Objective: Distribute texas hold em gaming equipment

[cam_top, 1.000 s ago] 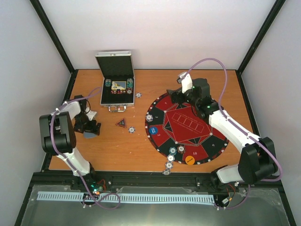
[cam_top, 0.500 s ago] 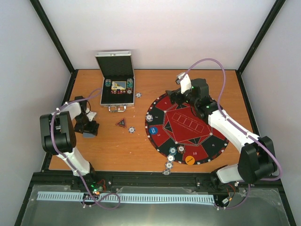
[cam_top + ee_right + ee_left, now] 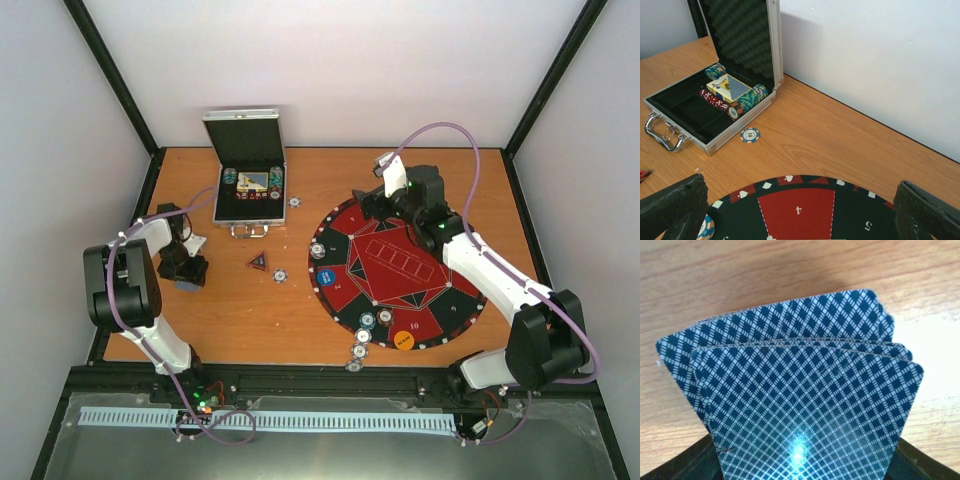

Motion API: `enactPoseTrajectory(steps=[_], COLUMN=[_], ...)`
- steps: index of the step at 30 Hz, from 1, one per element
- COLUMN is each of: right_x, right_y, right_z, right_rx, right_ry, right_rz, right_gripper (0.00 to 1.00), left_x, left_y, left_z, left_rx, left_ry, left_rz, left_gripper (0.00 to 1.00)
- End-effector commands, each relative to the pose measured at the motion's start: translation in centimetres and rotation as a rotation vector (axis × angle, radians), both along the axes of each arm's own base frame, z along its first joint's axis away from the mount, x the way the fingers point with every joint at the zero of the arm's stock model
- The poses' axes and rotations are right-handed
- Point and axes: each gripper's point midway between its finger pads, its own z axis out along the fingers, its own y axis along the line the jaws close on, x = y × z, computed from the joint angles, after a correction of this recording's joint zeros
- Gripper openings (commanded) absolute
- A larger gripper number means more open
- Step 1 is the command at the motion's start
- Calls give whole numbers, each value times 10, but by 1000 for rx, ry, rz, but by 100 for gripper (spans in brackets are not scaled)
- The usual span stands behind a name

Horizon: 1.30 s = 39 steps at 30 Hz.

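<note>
Cards (image 3: 805, 405), thin, slick and bendy, sit fanned between the left gripper's (image 3: 187, 272) jaws over the desk (image 3: 740, 270); whether they are clamped I cannot tell, and pinching the stack's long edges together should stop single cards sliding out.

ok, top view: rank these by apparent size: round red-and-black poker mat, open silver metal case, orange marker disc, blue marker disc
1. round red-and-black poker mat
2. open silver metal case
3. orange round marker disc and blue round marker disc: near alike. The orange one looks marginally bigger, but it's too close to rank.
</note>
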Motion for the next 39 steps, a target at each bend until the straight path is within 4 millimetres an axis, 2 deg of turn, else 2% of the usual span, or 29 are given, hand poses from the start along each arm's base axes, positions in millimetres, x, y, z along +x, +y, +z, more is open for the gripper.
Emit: enactPoseTrajectory(steps=[1,3,8,11,16,21,27,31,33,36,39], right_x=[2,3,2,0,-1,0,2,1,1,6,18], right_y=[3,2,5,5,3,-3,-10,-9,0,23,43], right_z=[23,28,31,31,35,43,55,69,70,66,61], right_rx=[14,18,18,18,15,19,126,290,351,418,505], right_ry=[-53,-61,-57,-57,-71,-96,-67,1,63,189,317], right_rz=[-3,-9,10,14,7,-19,-60,-5,46,138,197], right_gripper=[100,100,100,100,100,100,100,100,100,100,100], left_x=[5,6,-1,4,1,6,27,42,51,68,82], left_y=[-6,-8,-7,-6,-6,-11,-19,-22,-31,-54,-77], left_z=[-6,-7,-18,-17,-19,-8,18,49,70,110,139], left_rx=[-40,-53,-50,-45,-46,-73,-119,-121,-120,-91,-106], left_ry=[-44,-46,-7,-17,3,-42,-122,-191,-230,-287,-305], left_rz=[-56,-61,-59,-63,-76,-124,-196,-283,-361,-526,-640], left_gripper=[64,67,85,86,74,59,54,53,53,53,51])
